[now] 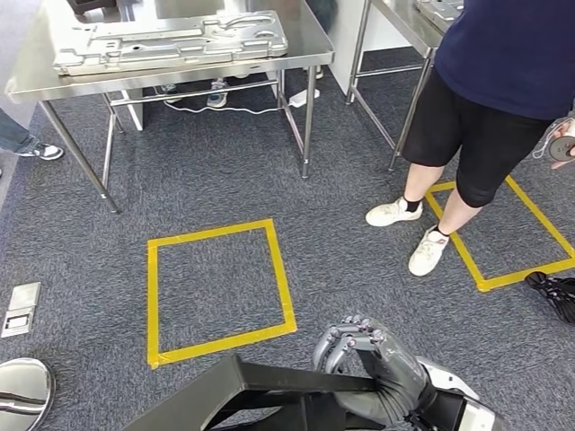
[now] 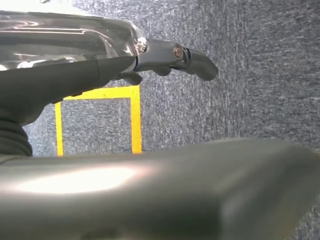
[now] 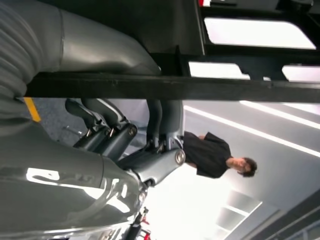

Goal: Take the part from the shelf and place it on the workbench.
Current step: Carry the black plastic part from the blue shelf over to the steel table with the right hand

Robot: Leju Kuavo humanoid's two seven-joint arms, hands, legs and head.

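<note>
Well short of the steel workbench (image 1: pixel 298 40) ahead, my right hand (image 1: pixel 380 364) clamps the flat black metal frame part (image 1: pixel 237 386), long axis crosswise; left hand's (image 2: pixel 158 57) fingers unclear.

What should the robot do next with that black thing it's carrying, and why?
Probably step forward toward the steel workbench. The right hand grips the black part low over the carpet, and the bench, already bearing a grey panel, stands beyond the yellow taped square.
</note>
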